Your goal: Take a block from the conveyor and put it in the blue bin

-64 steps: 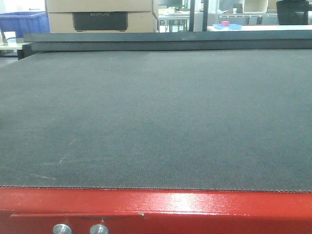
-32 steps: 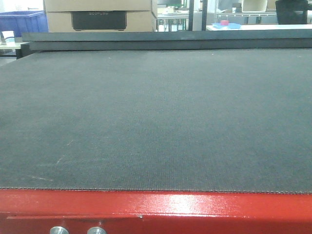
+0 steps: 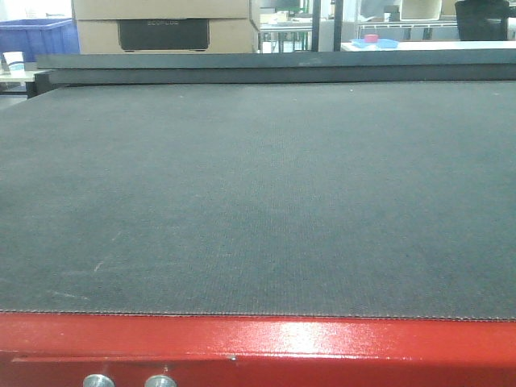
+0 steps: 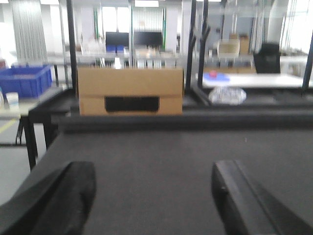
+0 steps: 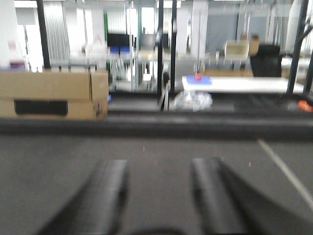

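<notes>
Now both arms low over conveyor (image 3: 258,193), level; left jaws wide, right jaws parted.

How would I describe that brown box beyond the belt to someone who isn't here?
Find the wide dark grey conveyor on its red frame. Past its far edge, toward the left, stands the cardboard box. Unlike the blue crate on its left, it is tan with a dark rectangle on its face.

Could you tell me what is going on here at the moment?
Nothing is being handled right now. The conveyor is bare in every view, with no block in sight. The left gripper and the right gripper both hover open over the belt, holding nothing.
</notes>
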Robot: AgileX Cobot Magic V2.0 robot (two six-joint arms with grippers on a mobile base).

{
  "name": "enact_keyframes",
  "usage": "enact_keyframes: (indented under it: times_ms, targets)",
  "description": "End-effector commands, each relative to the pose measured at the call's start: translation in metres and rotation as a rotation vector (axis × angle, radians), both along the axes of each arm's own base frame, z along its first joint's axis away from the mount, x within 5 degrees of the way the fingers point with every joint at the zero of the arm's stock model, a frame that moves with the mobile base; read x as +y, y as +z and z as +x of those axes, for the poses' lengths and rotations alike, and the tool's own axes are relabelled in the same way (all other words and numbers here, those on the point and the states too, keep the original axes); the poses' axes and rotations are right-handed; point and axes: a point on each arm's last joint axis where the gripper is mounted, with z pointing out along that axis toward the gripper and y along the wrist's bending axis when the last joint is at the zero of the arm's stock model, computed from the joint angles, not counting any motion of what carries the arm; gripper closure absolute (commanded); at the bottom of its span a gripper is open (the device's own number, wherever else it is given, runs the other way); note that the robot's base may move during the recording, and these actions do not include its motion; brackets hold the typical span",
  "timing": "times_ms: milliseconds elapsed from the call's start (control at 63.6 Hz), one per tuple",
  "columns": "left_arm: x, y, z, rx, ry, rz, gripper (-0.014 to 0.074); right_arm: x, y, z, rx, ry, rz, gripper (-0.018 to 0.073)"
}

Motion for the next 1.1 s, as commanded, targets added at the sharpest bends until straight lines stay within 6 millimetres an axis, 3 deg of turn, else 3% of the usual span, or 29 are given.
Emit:
enact_keyframes:
  times_ms: [0,141,346,503,644,754,1084]
  targets:
    - [-0.002,0.010,0.024,0.115,-0.018,0.008,0.0112,0.001,0.002,0.032,0.119,-0.002,-0.010,0.0132]
    - [-0.012,0.005,0.051,0.215,-0.099,-0.004,0.0062,0.000,-0.014,0.081,0.258,-0.029,-0.073,-0.0007]
    - [-0.026,-0.017,0.089,0.411,-0.164,-0.001,0.0043,0.003,-0.052,0.140,0.649,-0.016,-0.095,0.0002]
    - [-0.034,-0.024,0.099,0.460,-0.200,0.015,0.0043,-0.008,-0.055,0.161,0.862,-0.060,-0.083,0.0026]
    - [-0.038,-0.026,0.099,0.472,-0.226,0.037,0.0043,-0.041,-0.060,0.174,0.945,-0.169,-0.048,0.0052]
    - [-0.041,-0.026,0.098,0.471,-0.242,0.048,0.0043,-0.058,-0.074,0.184,1.013,-0.143,-0.052,0.0052]
    - [-0.041,-0.027,0.097,0.483,-0.242,0.053,0.0043,-0.074,-0.117,0.221,1.129,-0.072,-0.077,0.0052]
